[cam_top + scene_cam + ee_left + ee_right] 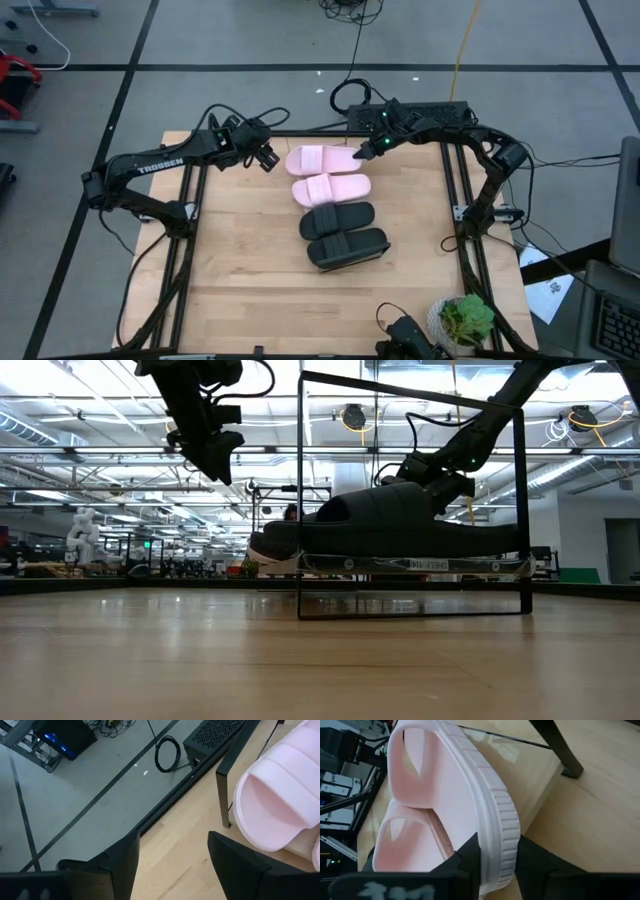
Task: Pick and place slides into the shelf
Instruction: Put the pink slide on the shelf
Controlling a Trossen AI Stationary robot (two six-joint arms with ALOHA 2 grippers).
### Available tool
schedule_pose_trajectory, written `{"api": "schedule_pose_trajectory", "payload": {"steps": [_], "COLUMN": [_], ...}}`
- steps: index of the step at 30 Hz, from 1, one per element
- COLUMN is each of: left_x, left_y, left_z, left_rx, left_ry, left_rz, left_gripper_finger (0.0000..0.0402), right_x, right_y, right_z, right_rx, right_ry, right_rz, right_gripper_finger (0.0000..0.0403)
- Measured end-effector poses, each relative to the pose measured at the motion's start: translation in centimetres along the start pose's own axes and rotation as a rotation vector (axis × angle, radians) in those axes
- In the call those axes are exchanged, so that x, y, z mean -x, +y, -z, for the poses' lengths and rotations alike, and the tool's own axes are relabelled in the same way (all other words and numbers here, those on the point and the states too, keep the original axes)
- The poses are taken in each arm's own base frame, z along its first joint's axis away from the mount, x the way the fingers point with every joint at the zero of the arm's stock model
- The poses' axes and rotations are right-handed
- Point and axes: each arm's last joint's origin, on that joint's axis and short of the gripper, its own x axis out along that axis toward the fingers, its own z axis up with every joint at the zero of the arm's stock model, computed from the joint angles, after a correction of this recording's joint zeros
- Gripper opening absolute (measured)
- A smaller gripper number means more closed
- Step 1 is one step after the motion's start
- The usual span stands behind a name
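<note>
All four slides lie in a row on the shelf [395, 215]; your right gripper [496, 862] has its jaws clamped on the far pink slide's [318, 159] edge. Left gripper [172, 865]: jaws open, empty, beside it. Risk, likely: withdrawing before release drags that slide off.

The right gripper [359, 153] reaches in from the far side, its fingers [465, 857] clamped. The left gripper [266, 158] hovers (fingers [122, 857] spread).

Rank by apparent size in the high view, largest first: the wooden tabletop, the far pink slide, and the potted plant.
1. Wooden tabletop, by far the largest.
2. Potted plant, somewhat larger than the slide.
3. Far pink slide, its end gripped by the right gripper.
</note>
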Motion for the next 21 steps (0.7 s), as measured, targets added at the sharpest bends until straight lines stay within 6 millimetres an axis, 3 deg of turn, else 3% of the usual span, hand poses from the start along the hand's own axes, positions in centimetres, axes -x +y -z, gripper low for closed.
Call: {"api": "schedule_pose_trajectory", "payload": {"steps": [11, 21], "left_x": [0.01, 0.01], "left_y": [-0.03, -0.03], "left_z": [-0.37, -0.38], "left_rx": [-0.009, -0.012], "left_ry": [-0.035, -0.036], "left_rz": [0.002, 0.002], "left_gripper_finger": [0.0234, 0.0234], "right_x": [0.0, 0.0], "right_y": [-0.01, -0.04], "right_z": [0.0, 0.0], "right_rx": [0.022, 0.029], "right_ry": [-0.001, -0.002], "right_rz": [0.003, 0.008], "right_gripper_finger": [0.0098, 0.0182]}}
